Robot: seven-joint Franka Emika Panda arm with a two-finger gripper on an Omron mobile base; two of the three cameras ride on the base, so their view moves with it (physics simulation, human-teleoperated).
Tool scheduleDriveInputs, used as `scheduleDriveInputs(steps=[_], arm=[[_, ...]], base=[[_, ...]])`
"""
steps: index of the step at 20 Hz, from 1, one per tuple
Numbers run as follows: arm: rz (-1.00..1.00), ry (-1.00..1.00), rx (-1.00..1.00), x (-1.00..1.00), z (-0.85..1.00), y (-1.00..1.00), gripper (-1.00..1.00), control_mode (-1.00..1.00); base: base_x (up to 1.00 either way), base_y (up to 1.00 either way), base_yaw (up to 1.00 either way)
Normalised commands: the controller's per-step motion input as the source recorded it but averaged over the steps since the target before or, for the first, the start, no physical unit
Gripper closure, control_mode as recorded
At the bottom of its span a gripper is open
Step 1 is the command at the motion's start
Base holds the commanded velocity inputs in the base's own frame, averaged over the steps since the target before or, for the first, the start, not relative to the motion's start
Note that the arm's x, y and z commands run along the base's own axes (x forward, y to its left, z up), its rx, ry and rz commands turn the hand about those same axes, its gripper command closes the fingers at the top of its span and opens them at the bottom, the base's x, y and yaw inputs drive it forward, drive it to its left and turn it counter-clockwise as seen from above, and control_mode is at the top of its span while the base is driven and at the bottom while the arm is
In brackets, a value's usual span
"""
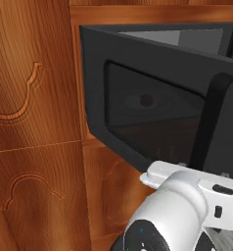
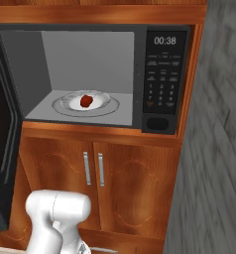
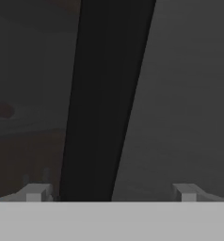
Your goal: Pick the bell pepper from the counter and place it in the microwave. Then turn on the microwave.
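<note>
The black microwave (image 2: 162, 74) stands with its cavity exposed, and its door (image 1: 152, 112) is swung wide toward me. The small red bell pepper (image 2: 86, 101) rests on a white plate (image 2: 102, 99) on the glass turntable inside. Through the door's dark window the pepper shows as a dim red spot (image 1: 146, 100). My gripper (image 3: 111, 192) is open, right up against the outer face of the door. The vertical black bar handle (image 3: 107, 94) runs between its two fingertips (image 3: 36, 192) without touching either. The counter is out of view.
The keypad (image 2: 161, 89) sits right of the cavity under a lit clock display. Wooden cabinet doors (image 2: 120, 178) with two metal pulls lie below the microwave. Tall carved wood panels (image 1: 35, 122) stand left of the door, and a grey wall (image 2: 214, 149) closes the right side.
</note>
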Motion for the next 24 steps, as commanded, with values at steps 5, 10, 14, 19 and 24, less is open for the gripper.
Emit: scheduleDriveInputs(steps=[5,10,14,19,24], arm=[[0.03,0.00,-0.01,0.19,-0.02,-0.29,-1.00,-1.00],[0.03,0.00,-0.01,0.23,-0.04,-0.34,-1.00,-1.00],[0.03,0.00,0.00,0.24,-0.04,-0.35,-1.00,-1.00],[0.03,0.00,0.00,0.23,-0.04,-0.34,-1.00,-1.00],[0.04,0.00,0.00,0.21,-0.04,-0.35,-1.00,-1.00]], base=[[0.00,0.00,0.00],[0.00,0.00,0.00],[0.00,0.00,0.00],[0.00,0.00,0.00],[0.00,0.00,0.00]])
